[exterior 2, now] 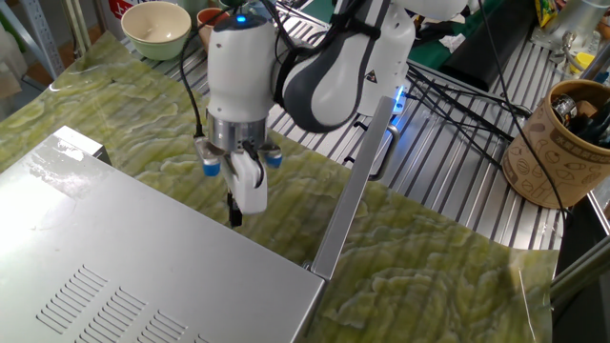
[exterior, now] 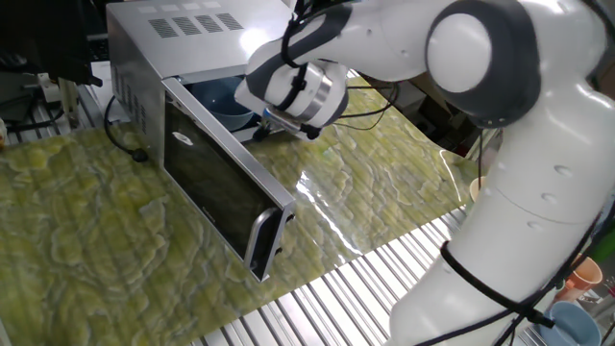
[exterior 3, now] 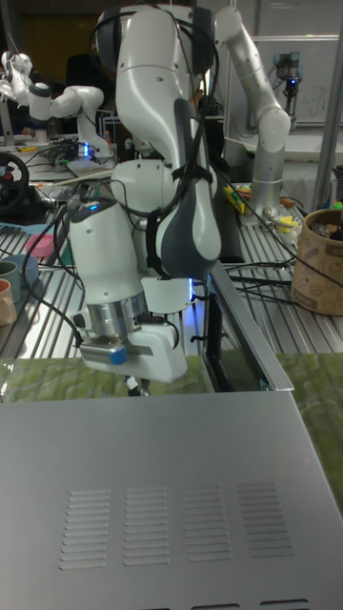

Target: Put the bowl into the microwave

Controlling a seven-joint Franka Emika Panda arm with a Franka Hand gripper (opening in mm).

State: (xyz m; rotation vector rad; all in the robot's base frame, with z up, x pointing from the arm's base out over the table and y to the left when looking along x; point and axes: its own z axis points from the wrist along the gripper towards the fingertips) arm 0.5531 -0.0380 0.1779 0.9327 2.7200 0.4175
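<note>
The bowl (exterior: 219, 100) is seen inside the microwave (exterior: 163, 58), so that part looks done. Nothing is held by the gripper (exterior 2: 233, 211); its fingers cannot be told apart.

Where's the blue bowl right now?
In one fixed view the bowl sits inside the microwave, behind its open door, with the gripper just outside the opening.

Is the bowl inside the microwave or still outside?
Inside: the bowl sits in the microwave cavity behind the open door.
</note>
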